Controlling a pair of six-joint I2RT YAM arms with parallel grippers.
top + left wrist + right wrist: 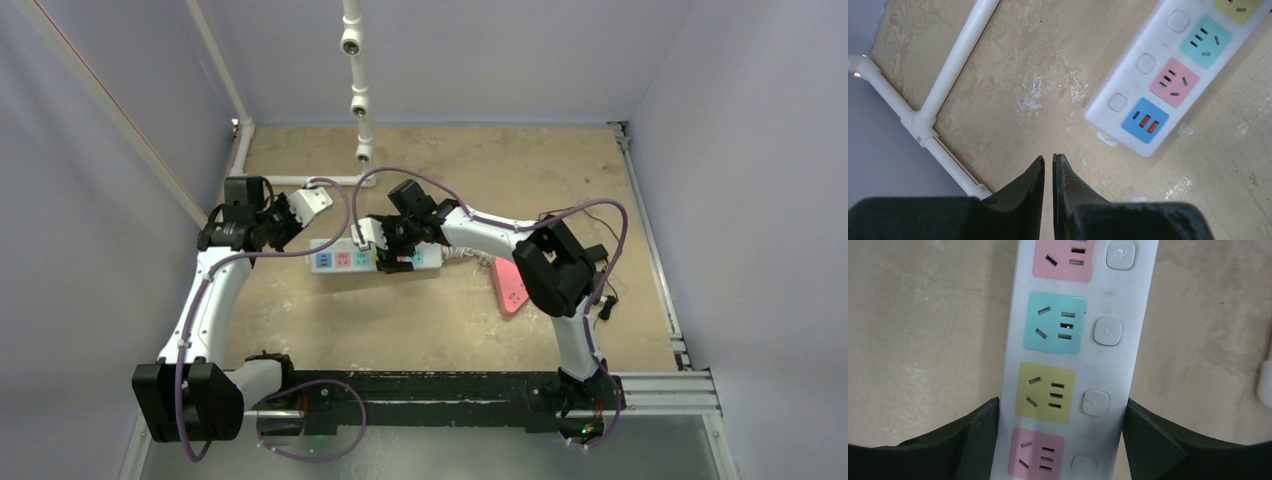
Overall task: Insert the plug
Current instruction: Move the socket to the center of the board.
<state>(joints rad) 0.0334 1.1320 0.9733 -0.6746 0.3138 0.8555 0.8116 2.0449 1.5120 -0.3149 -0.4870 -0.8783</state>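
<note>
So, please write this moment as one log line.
left claw: shut, empty | right claw: shut on power strip | sockets in view: empty

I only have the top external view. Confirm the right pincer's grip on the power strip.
Observer: In the right wrist view, the right pincer straddles the power strip, with one finger against each long edge, level with the yellow socket.
Operator: Report the left pincer.
Observer: In the left wrist view, the left pincer is shut on nothing. It is over bare table, beside the strip's blue USB end.
Operator: Check the sockets by the right pincer.
Observer: The teal socket, the yellow socket and the pink socket between the fingers are all empty.
</note>
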